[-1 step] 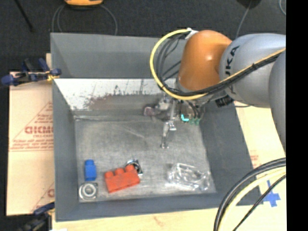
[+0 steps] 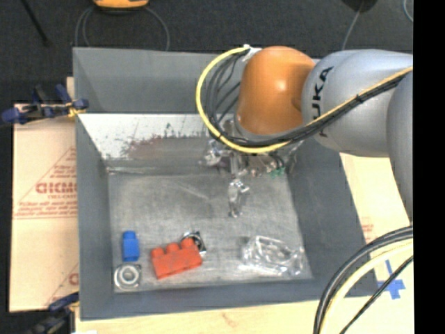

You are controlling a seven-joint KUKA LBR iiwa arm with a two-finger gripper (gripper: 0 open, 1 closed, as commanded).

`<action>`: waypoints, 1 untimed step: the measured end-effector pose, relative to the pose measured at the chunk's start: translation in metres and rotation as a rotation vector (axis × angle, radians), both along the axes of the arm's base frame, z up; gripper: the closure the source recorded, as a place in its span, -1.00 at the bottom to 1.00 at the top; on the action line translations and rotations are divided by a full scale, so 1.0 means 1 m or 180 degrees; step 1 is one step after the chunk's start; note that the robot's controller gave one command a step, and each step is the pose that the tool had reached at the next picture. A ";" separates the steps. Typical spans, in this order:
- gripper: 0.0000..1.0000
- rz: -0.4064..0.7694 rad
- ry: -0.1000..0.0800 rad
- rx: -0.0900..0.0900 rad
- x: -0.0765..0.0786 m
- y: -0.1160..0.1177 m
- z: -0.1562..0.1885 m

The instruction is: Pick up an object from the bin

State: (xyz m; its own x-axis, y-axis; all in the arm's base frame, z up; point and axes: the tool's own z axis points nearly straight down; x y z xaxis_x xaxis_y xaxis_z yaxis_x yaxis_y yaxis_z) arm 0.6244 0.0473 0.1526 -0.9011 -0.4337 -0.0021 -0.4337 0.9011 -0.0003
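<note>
**A:** Where is the gripper (image 2: 236, 202)?

**B:** Up and to the right of the red brick (image 2: 176, 259), well apart from it. It hangs over the bare floor of the grey bin (image 2: 94, 207). The arm (image 2: 361, 103), with its orange cover (image 2: 272, 89), comes in from the right above it.

**A:** Is it open or closed?

**B:** I cannot tell from this view.

**A:** What lies in the bin?

**B:** The red brick lies near the front wall. Near it on the left is a small blue block (image 2: 130, 245), with a silver ring (image 2: 127, 276) just below that. To the right of the brick lies a crumpled clear plastic piece (image 2: 272, 255). It is the thing nearest the gripper, yet it lies apart from it. A small dark bit (image 2: 194, 240) touches the brick's upper right corner.
</note>
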 end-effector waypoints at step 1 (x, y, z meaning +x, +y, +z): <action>-1.00 0.0528 0.0013 0.0002 -0.086 0.072 -0.022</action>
State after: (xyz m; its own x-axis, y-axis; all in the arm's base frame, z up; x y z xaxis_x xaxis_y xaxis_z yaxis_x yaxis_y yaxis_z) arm 0.5387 0.1194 0.1305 -0.8171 -0.5765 0.0010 -0.5765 0.8171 0.0024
